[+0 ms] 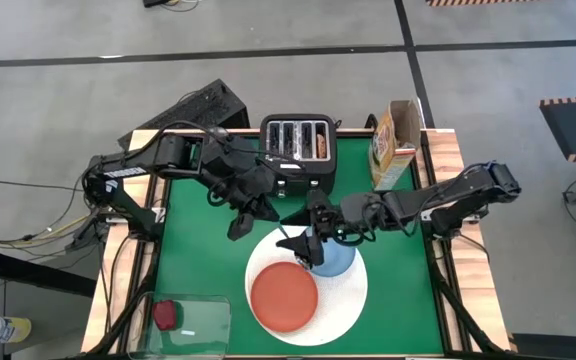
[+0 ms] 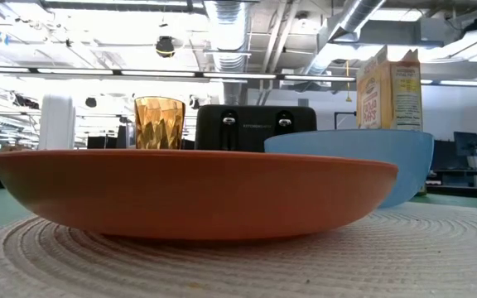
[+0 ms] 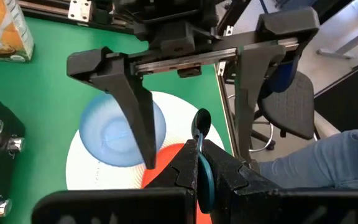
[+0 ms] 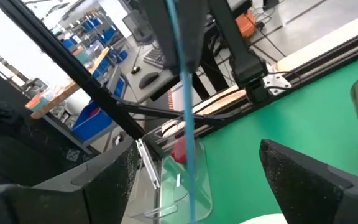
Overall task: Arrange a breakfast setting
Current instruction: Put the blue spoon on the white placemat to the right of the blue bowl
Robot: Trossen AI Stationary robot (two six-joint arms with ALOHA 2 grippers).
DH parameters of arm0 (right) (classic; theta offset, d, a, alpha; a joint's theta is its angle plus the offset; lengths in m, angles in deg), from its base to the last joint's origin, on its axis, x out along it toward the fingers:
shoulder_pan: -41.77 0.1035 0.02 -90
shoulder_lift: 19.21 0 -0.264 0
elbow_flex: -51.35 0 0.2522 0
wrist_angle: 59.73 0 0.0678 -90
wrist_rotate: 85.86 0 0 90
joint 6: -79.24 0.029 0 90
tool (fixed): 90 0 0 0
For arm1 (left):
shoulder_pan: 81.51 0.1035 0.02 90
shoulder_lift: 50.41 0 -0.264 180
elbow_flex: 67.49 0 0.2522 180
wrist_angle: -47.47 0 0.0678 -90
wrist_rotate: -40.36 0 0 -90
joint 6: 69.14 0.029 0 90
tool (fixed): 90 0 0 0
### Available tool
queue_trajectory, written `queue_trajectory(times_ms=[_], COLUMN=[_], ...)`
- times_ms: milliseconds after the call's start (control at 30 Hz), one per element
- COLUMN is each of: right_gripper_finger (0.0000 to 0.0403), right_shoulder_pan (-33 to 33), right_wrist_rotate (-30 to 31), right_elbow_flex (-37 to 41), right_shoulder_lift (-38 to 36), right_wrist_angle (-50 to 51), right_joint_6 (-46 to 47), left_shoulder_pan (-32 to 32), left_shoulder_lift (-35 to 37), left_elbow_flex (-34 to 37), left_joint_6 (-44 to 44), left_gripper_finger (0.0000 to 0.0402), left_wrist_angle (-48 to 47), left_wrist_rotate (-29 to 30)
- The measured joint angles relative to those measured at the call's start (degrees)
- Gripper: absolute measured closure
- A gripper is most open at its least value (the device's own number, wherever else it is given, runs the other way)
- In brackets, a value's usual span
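Observation:
A large white round woven placemat lies on the green table. On it sit a smaller orange-red plate [image 1: 284, 297] and a blue bowl [image 1: 338, 262], both also in the low view [image 2: 197, 186] [image 2: 387, 161]. My left gripper [image 3: 197, 171] is shut on a small spoon [image 3: 201, 124] above the white placemat's far edge. My right gripper [image 1: 308, 245] is open, its fingers [image 3: 138, 127] on either side of the spoon without touching it. A dark red food piece [image 1: 166, 315] lies in a clear container [image 1: 193, 320] at the front left. My left gripper pinches the spoon's teal handle [image 3: 202, 177] between its two fingers. The spoon lies along the fingers, and its dark bowl end [image 3: 201, 121] sticks out past the fingertips. The spoon is lifted clear, over the plate and placemat. Its handle shows as a thin blue line in the right wrist view [image 4: 184, 93].
A black toaster [image 1: 298, 145] stands at the far edge, with something brownish in one slot. A cereal box [image 1: 393, 145] stands to its right. An amber glass [image 2: 159, 122] shows in the low view. A person's leg [image 3: 328, 162] is beyond the table.

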Motion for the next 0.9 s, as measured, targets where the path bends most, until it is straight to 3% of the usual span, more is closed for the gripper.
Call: queue_trajectory(times_ms=[700,900], right_gripper_finger=[0.0134,0.0181], right_shoulder_pan=[-0.04,-0.04], right_wrist_rotate=[0.01,0.00], right_elbow_flex=[-0.43,-0.43], right_shoulder_lift=[-0.04,-0.04], right_wrist_angle=[1.36,1.38], right_joint_6=[-1.03,-1.15], left_shoulder_pan=[-0.33,-0.33], left_shoulder_lift=[0.00,0.00], left_elbow_flex=[0.00,0.00], left_joint_6=[-0.51,-0.51], left_gripper_finger=[0.0401,0.0402], left_wrist_angle=[-0.11,-0.11], left_wrist_rotate=[0.45,0.45])
